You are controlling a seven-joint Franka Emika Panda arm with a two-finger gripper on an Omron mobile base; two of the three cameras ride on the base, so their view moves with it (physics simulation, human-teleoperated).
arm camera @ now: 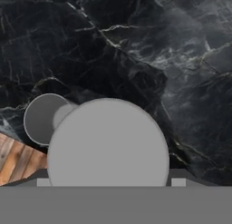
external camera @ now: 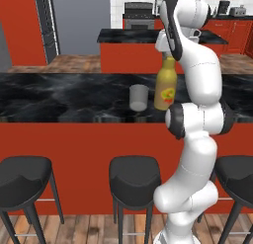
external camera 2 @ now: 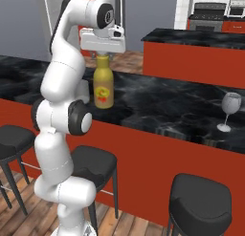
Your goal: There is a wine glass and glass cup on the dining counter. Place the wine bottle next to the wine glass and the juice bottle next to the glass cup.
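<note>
The yellow-orange juice bottle (external camera: 165, 87) (external camera 2: 103, 89) stands upright on the dining counter (external camera: 59, 97) (external camera 2: 162, 106), and whether its base touches the black marble top I cannot tell. My gripper (external camera: 168, 58) (external camera 2: 102, 56) (arm camera: 111, 182) comes down from above and is shut on its neck. In the hand view the bottle's top (arm camera: 108, 143) is a large grey disc between my fingertips. The grey glass cup (external camera: 139, 97) (arm camera: 43, 119) stands just left of the bottle, with a small gap. The wine glass (external camera 2: 229, 108) stands far to the right on the counter. The wine bottle is out of view.
Black stools (external camera: 134, 174) (external camera 2: 198, 201) line the counter's near side below its red panel. Behind the counter stands a shorter red island (external camera: 133, 45) (external camera 2: 191, 53) with a black top. My own white arm (external camera: 197, 119) rises in front of the counter.
</note>
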